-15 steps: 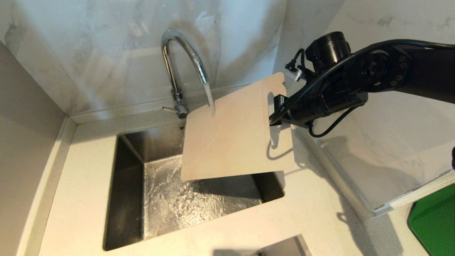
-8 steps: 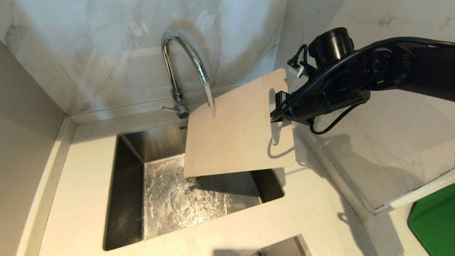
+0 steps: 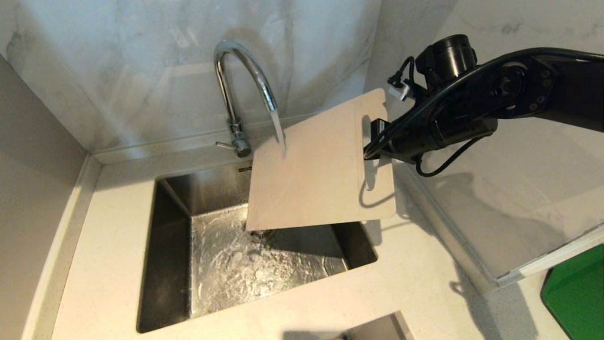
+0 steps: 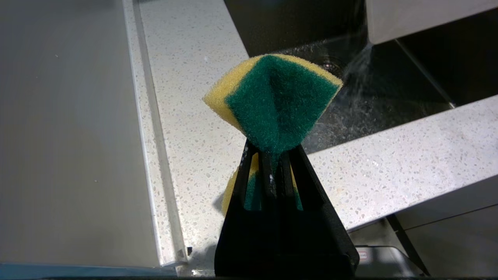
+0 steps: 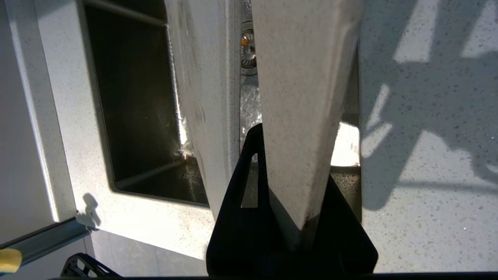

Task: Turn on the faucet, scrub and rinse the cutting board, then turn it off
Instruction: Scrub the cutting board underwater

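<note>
Marble corner, steel sink point(image 3: 165, 264) in your counter. Faucet point(image 3: 245, 71) running onto the board point(image 3: 316, 165), which hangs tilted over the sink. Your right gripper point(image 3: 373, 141) is clamped on its slot end. Left gripper point(image 4: 272, 163) is closed on a sponge point(image 4: 276, 105), beside the sink.

The cutting board point(image 3: 316, 174) has shifted slightly rightward and up under the stream.
</note>
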`<state>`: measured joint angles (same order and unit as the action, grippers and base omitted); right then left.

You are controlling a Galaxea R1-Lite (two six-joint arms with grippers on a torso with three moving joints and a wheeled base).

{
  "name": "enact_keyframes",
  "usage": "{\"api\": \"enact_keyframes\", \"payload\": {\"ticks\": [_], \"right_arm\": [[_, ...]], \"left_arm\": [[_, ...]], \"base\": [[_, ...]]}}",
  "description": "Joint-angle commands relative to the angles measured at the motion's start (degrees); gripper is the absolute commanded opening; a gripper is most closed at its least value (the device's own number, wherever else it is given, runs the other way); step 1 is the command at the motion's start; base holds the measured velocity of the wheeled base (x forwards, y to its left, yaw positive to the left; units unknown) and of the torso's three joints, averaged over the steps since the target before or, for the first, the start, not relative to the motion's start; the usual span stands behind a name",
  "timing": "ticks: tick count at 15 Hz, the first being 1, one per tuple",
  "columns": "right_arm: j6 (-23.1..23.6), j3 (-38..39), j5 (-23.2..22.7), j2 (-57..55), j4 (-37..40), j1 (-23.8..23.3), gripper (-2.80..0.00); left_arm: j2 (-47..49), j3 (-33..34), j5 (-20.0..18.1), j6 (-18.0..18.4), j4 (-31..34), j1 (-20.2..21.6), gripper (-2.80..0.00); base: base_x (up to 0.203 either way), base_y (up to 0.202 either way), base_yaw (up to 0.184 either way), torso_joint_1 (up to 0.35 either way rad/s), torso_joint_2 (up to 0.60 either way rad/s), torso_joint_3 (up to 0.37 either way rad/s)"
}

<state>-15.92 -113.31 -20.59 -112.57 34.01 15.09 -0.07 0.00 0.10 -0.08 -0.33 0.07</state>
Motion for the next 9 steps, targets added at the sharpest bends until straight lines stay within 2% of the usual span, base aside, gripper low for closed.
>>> {"api": "enact_keyframes", "payload": {"ticks": [1, 5, 9], "right_arm": [[-0.08, 0.46, -0.32, 0.82, 1.13, 0.11, -2.8], [-0.33, 1.61, -0.58, 2.56, 2.59, 0.45, -2.8], [-0.72, 7.05, -0.61, 5.81, 3.68, 3.74, -2.8]], "left_arm": [[-0.01, 0.09, -0.01, -0.1, -0.02, 0.01, -2.8], [-0.01, 0.09, 0.08, -0.1, -0.02, 0.01, -2.8], [-0.01, 0.09, 0.08, -0.1, -0.02, 0.01, -2.8]], "base": [[0.0, 0.0, 0.0, 0.0, 0.0, 0.0], [0.0, 0.0, 0.0, 0.0, 0.0, 0.0], [0.0, 0.0, 0.0, 0.0, 0.0, 0.0]]}}
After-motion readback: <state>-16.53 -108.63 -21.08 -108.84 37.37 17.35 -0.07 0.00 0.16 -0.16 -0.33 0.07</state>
